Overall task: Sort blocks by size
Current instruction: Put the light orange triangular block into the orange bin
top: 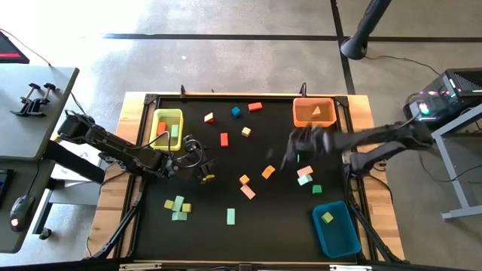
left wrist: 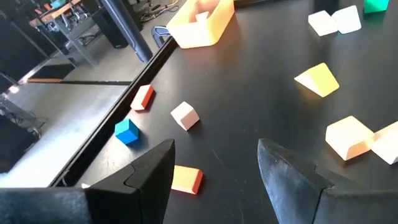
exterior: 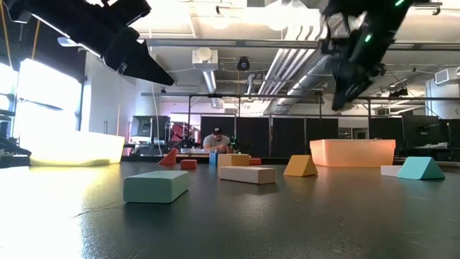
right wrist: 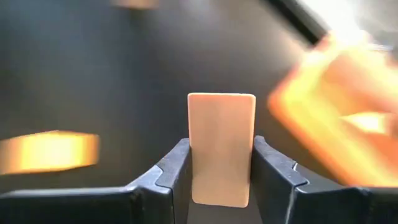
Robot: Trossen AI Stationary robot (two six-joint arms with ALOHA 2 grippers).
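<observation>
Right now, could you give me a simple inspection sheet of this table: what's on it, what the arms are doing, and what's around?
Surface: black mat in a wooden frame.
Job's things: small coloured blocks scattered across the mat; a few already lie in the bins.
Bins: yellow bin, orange bin, blue bin.
Clutter: nothing seen.
Grippers: right gripper is raised above the mat near the orange bin, jaws shut on a pale tan block; left gripper hovers beside the yellow bin, jaws open and empty.
Cables: nothing seen on the mat.
Surroundings: concrete floor, side tables, and a person seated far behind the table.
</observation>
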